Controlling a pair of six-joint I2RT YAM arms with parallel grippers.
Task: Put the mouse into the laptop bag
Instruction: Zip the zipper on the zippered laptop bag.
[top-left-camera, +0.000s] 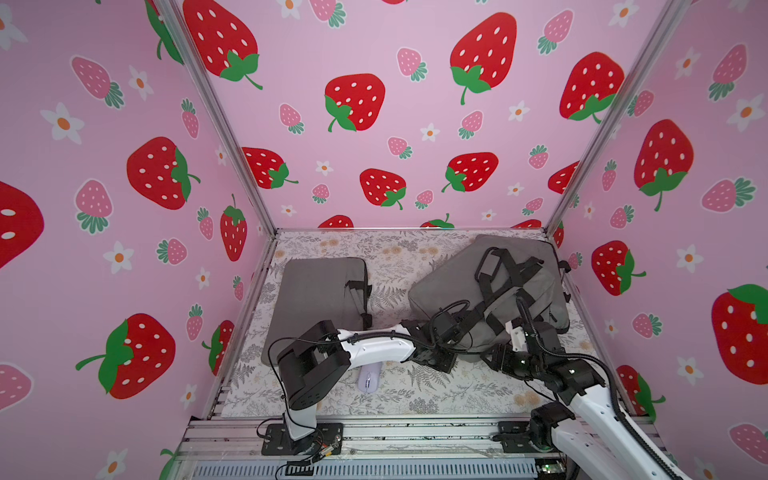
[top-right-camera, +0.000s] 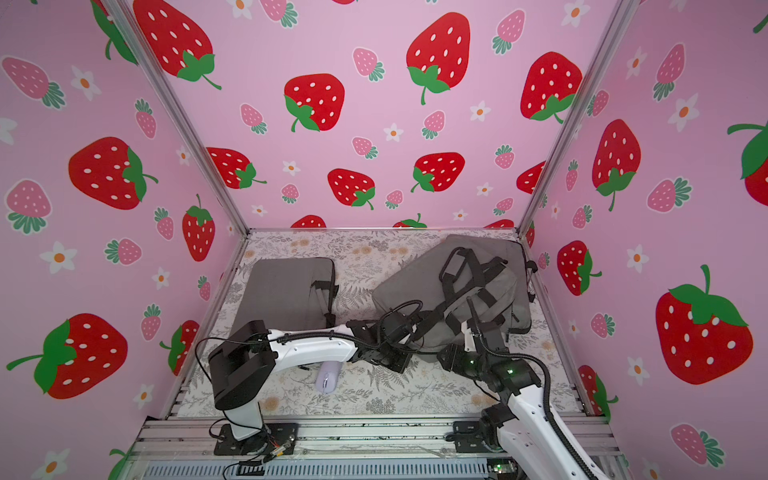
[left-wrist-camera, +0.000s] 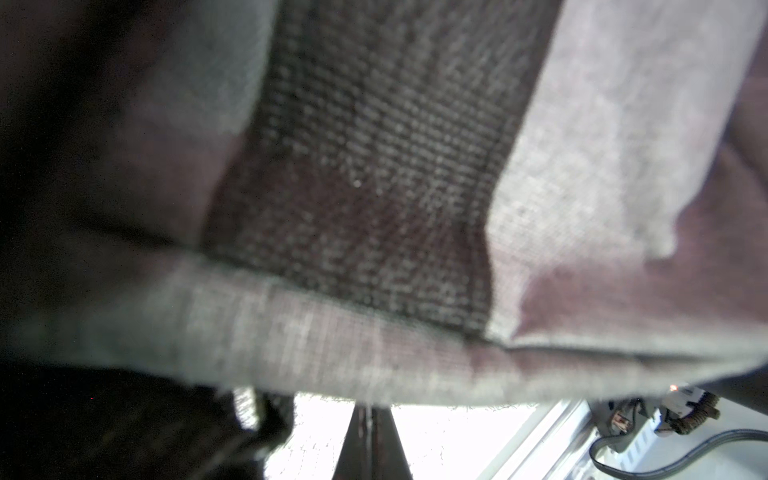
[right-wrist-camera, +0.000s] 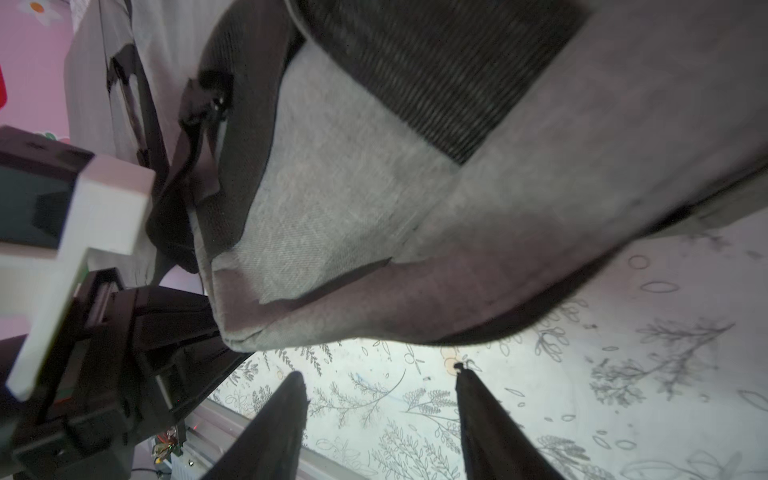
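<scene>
While the lilac mouse (top-left-camera: 368, 380) is seen in both top views lying on the table (top-left-camera: 436, 395), apart from the laptop bag (top-left-camera: 453, 282), it is judged light, hard and slippery, best pinched across its sides. In the left wrist view, the left pincer (left-wrist-camera: 368, 419) is pressed together on the bag's edge. In the right wrist view, the right pincer (right-wrist-camera: 378, 376) is spread, empty.

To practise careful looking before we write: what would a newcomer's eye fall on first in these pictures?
The pink walls with big red strawberries strike first, all around the table. At the right, a grey bag with straps is met by the left gripper, shut on its near edge, and the right gripper, open. A lilac mouse lies near the front, partly under the left arm.
</scene>
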